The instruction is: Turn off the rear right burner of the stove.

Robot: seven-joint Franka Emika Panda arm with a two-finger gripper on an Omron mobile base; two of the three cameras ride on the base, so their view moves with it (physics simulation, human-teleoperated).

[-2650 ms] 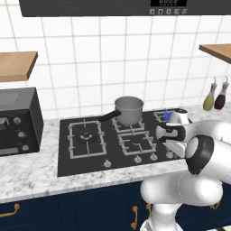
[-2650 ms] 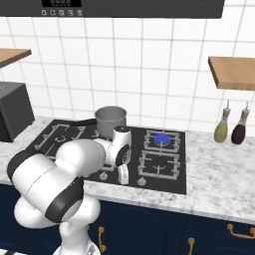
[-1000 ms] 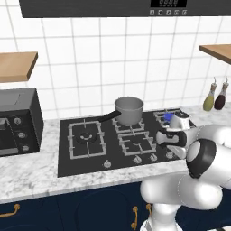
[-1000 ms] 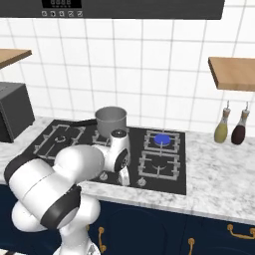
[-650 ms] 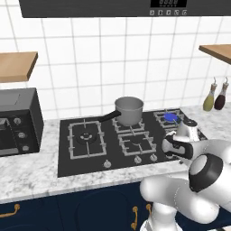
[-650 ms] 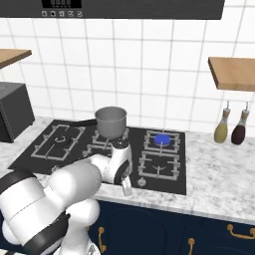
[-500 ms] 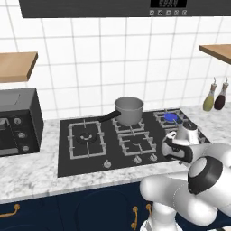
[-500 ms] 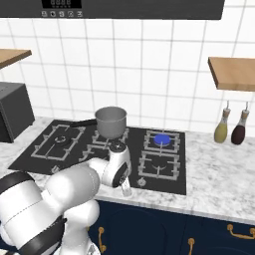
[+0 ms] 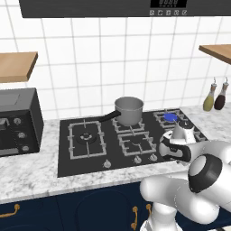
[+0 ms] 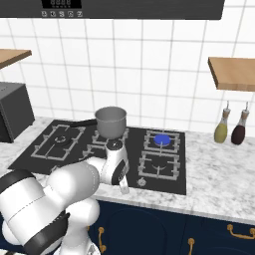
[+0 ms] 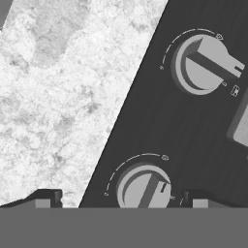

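Down at the front right edge of the stove [image 9: 90,155], the hand [image 11: 121,198] hangs over the row of knobs with its jaws spread wide and nothing between them. Seen from the hand, its two dark fingertips [image 11: 46,197] stand on either side of the near knob [image 11: 143,188], one over the marble desk [image 11: 58,97], the other over the black glass. A second knob [image 11: 206,64] lies further along the same row, apart from the hand.

From the right base view, the hand [image 10: 123,187] points down at the stove's front edge, just left of a small knob [image 10: 141,183]. The rear right burner [image 10: 162,140] sits behind the hand and to its right, well apart from it, at the back right corner of the cooktop, with a blue flame glowing at its centre under the grey grate. From the left base view the same burner [image 9: 170,117] shows blue just behind the white wrist.

A grey pot [image 9: 129,110] stands on the rear middle burner, its dark handle pointing left; I cannot tell what is in it. Two bottles [image 10: 231,128] stand by the wall at the right. A dark oven [image 9: 18,122] sits on the desk at the left.
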